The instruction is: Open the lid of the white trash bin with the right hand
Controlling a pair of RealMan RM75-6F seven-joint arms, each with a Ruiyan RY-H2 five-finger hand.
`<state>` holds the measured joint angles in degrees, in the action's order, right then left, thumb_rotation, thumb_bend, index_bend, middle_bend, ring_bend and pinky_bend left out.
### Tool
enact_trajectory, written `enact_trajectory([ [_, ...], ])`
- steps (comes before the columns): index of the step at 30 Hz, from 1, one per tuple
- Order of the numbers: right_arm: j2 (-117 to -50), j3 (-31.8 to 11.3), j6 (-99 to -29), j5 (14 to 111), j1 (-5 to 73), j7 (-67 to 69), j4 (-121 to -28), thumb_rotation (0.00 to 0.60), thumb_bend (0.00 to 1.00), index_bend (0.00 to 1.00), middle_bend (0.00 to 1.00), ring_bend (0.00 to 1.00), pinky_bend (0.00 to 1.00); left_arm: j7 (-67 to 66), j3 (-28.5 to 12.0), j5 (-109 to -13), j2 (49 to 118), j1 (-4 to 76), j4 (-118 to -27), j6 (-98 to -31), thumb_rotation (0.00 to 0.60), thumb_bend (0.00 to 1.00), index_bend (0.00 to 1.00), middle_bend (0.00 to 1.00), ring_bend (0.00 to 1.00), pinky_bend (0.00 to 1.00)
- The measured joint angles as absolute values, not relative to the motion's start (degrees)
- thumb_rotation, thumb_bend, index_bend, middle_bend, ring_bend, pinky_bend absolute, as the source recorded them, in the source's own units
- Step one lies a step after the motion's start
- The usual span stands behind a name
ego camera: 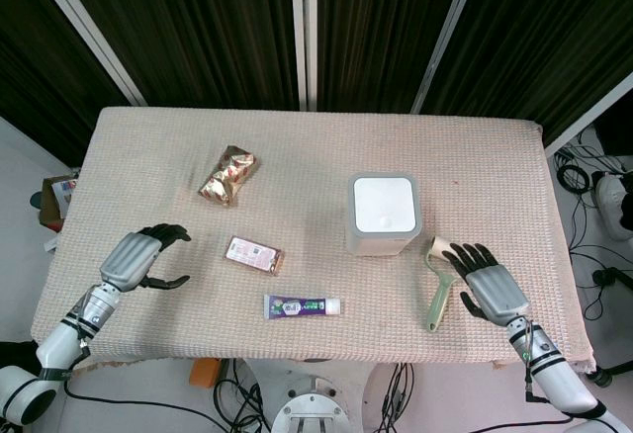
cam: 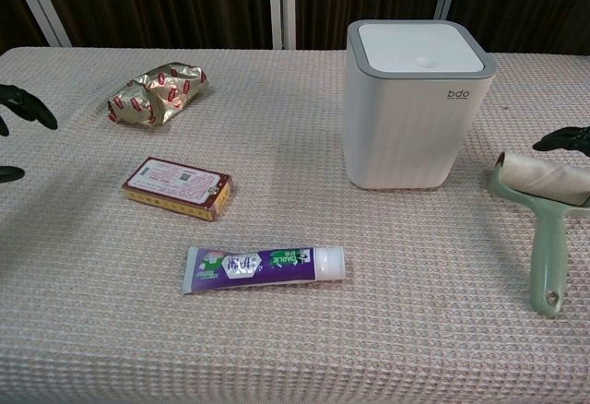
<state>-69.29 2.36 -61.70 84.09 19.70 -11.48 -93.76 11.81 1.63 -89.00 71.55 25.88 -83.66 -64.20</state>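
Observation:
The white trash bin point(ego camera: 385, 215) point(cam: 417, 104) stands right of the table's middle, its flat white lid point(ego camera: 384, 204) point(cam: 419, 47) lying closed inside a grey rim. My right hand point(ego camera: 488, 283) hovers over the cloth to the bin's front right, fingers spread, holding nothing; only its dark fingertips point(cam: 565, 137) show at the chest view's right edge. My left hand point(ego camera: 143, 259) sits near the table's front left with fingers apart and nothing in them; its fingertips point(cam: 26, 105) poke in at the chest view's left edge.
A green-handled lint roller point(ego camera: 436, 281) point(cam: 546, 215) lies just left of my right hand. A purple toothpaste tube point(ego camera: 303, 305) point(cam: 263, 266), a small red box point(ego camera: 253, 254) point(cam: 177, 186) and a gold snack packet point(ego camera: 227, 175) point(cam: 157, 93) lie left of the bin.

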Motion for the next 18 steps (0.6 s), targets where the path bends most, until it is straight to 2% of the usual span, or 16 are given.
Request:
enact_trajectory([
  [18,-68.21,2.68,-64.87,85.65,18.6,-11.31,-95.02,0.6,0.41,0.0,0.0,0.0,0.0,11.57,1.22,-89.12,70.9,25.89,-84.7,-65.11,0.384,0.21,0.27,0.2,0.19,0.3],
])
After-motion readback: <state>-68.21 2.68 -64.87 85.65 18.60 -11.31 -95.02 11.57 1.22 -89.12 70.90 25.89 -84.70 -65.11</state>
